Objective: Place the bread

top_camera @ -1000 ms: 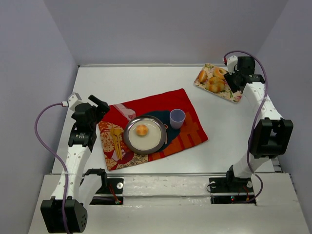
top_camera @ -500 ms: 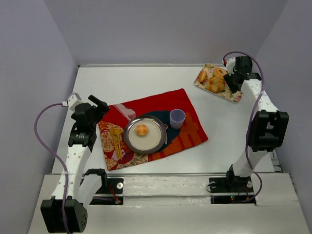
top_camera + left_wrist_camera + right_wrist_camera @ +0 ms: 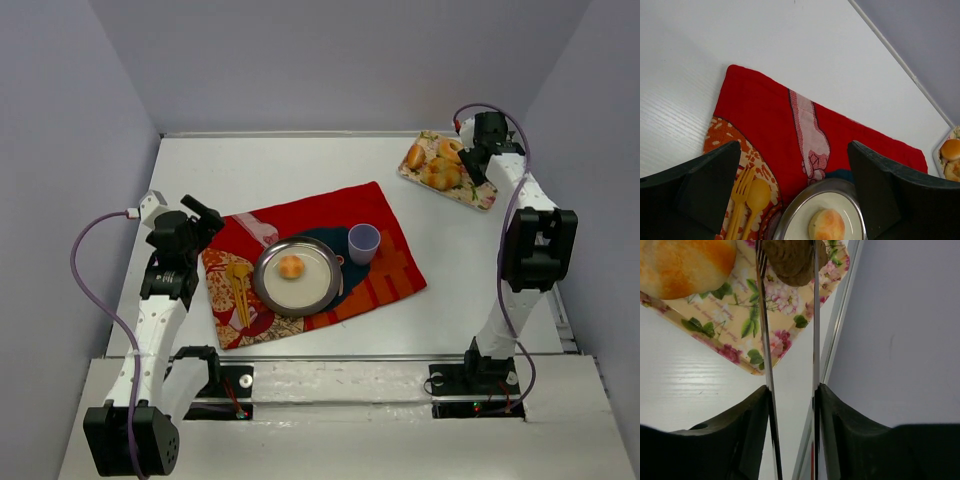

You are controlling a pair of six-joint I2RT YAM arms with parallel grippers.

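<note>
A floral tray [image 3: 470, 192] at the back right carries several bread rolls [image 3: 438, 174]. My right gripper [image 3: 477, 150] hangs over the tray's far edge, shut on metal tongs [image 3: 764, 340]. In the right wrist view the two blades run up from my right gripper [image 3: 792, 390] and pinch a brown roll [image 3: 792, 260] above the tray [image 3: 735, 325]; a golden roll [image 3: 685, 260] lies beside it. One roll [image 3: 290, 267] sits on the metal plate [image 3: 320, 290]. My left gripper [image 3: 205, 215] is open and empty, its jaws [image 3: 794, 165] wide above the cloth beside the plate [image 3: 805, 200].
A red patterned cloth [image 3: 390, 275] lies mid-table under the plate. A lilac cup [image 3: 363, 242] stands on it right of the plate, and a yellow fork and spoon [image 3: 240, 292] lie left of it. The walls stand close behind and right of the tray.
My right gripper has shifted back and slightly left over the tray, and its jaws have narrowed on the tongs. The left arm has not moved.
</note>
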